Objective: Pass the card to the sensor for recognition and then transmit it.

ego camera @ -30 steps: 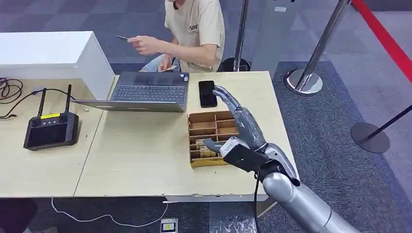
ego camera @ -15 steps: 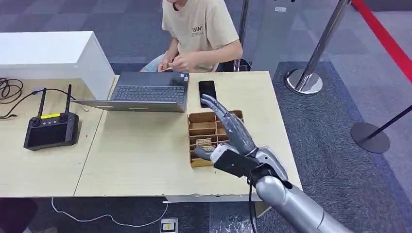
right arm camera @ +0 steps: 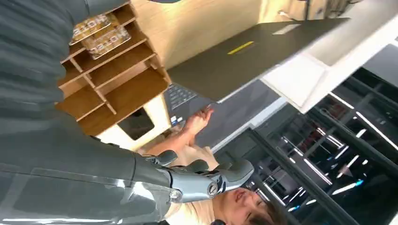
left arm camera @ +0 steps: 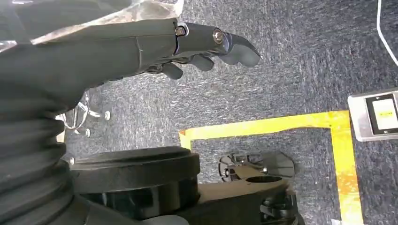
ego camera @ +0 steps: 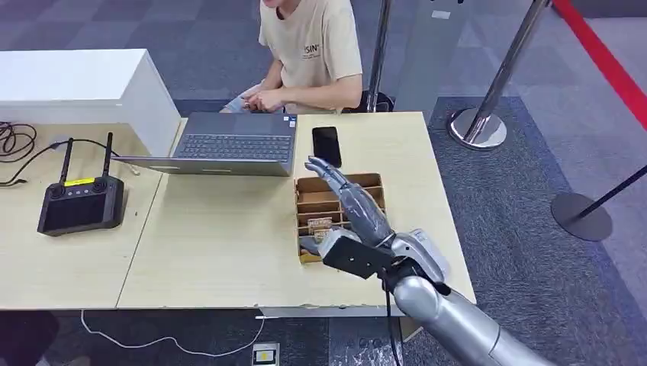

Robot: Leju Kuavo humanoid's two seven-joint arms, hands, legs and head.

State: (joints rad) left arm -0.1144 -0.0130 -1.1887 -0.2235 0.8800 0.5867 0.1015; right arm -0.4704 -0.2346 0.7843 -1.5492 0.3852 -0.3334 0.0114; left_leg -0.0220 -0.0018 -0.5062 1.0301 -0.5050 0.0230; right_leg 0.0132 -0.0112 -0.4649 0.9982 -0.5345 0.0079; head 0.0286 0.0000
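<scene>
A wooden divided tray [ego camera: 334, 181] stands on the table's right part, with small printed cards [ego camera: 319, 226] in its near compartments; the same cards [right arm camera: 101, 35] and tray [right arm camera: 117, 89] appear in the right wrist view. My right hand [ego camera: 355, 217] hovers over the tray with its fingers stretched out toward the black phone [ego camera: 326, 146] and its thumb near the cards. It holds nothing. My left hand [left arm camera: 202, 47] hangs beside my body over the carpet, fingers loosely apart and empty.
A person [ego camera: 309, 53] sits behind the table with both hands near their lap. An open laptop [ego camera: 233, 143] lies left of the phone. A black controller [ego camera: 80, 202] and a white box [ego camera: 76, 84] are at the left. Stanchion bases [ego camera: 477, 126] stand right of the table.
My right hand has shifted left and nearer over the tray, away from the phone. The person has lowered the raised hand to their lap.
</scene>
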